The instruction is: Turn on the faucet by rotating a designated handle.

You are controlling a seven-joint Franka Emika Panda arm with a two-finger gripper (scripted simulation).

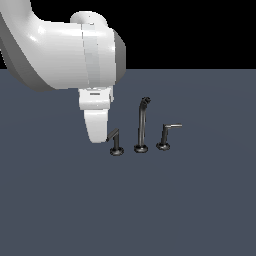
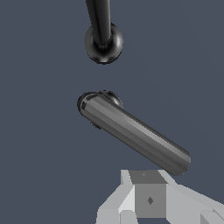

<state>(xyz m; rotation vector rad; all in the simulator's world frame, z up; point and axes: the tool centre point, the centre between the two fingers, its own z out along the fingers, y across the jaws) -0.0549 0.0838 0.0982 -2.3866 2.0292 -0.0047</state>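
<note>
The faucet is a dark glossy three-piece set on the grey floor. Its tall curved spout (image 1: 142, 125) stands in the middle, and its round base (image 2: 103, 42) shows in the wrist view. The handle (image 1: 116, 142) is the short post at the exterior view's left of the spout, and its lever bar (image 2: 133, 133) slants toward my gripper. My gripper (image 1: 98, 138) hangs just beside the bar's free end, at the exterior view's left. Its fingers (image 2: 148, 199) look pressed together with nothing held. Whether they touch the bar I cannot tell.
A twin handle (image 1: 164, 137) stands at the exterior view's right of the spout, its bar pointing right. The white arm (image 1: 60, 50) fills the upper left of the exterior view. Flat grey floor (image 1: 150, 210) surrounds the set.
</note>
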